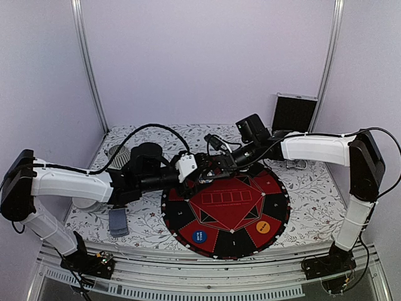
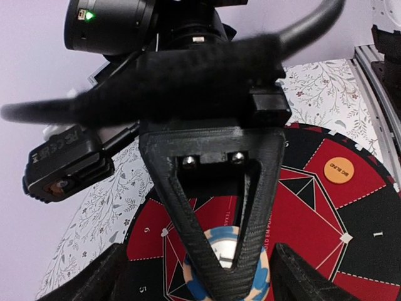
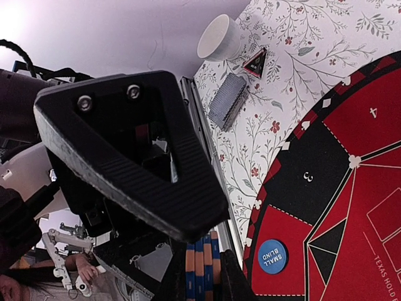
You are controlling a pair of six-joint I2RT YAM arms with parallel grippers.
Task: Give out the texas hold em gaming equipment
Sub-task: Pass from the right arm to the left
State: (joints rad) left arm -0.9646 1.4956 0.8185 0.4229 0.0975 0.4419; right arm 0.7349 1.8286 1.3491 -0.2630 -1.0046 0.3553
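Looks like a mid-air chip handoff to me, over the upper left edge of the mat (image 1: 216, 216), just below centre frame in the top view. Coming in from the left, the left gripper (image 2: 200, 276) has its jaws wide apart. In its wrist view the two fingers sit in the bottom corners, with the chips (image 2: 220, 244) between them and not touching either one. From the right, the right gripper (image 3: 200, 241) is clamped down on that little stack, so the chips hang in the air and none of that stack sits on the mat yet. My guess for the next move: the left jaws have to close on the stack where the right fingers aren't covering it, and only then should the right side let go. It's tight in there, since one right finger lies straight across the chip face, so a sloppy squeeze could pinch finger instead of chip or spill the stack. As for the gear: the deck (image 1: 118, 221) lies at lower left on the flowery cloth, off the mat, as a neat pile with grey-blue backs up. The chips are round with blue and white stripes and a pale centre, and edge-on they show blue and tan bands. The blue disc (image 1: 198, 236) sits low on the mat's left half and the orange disc (image 1: 264, 226) on a red wedge at lower right.
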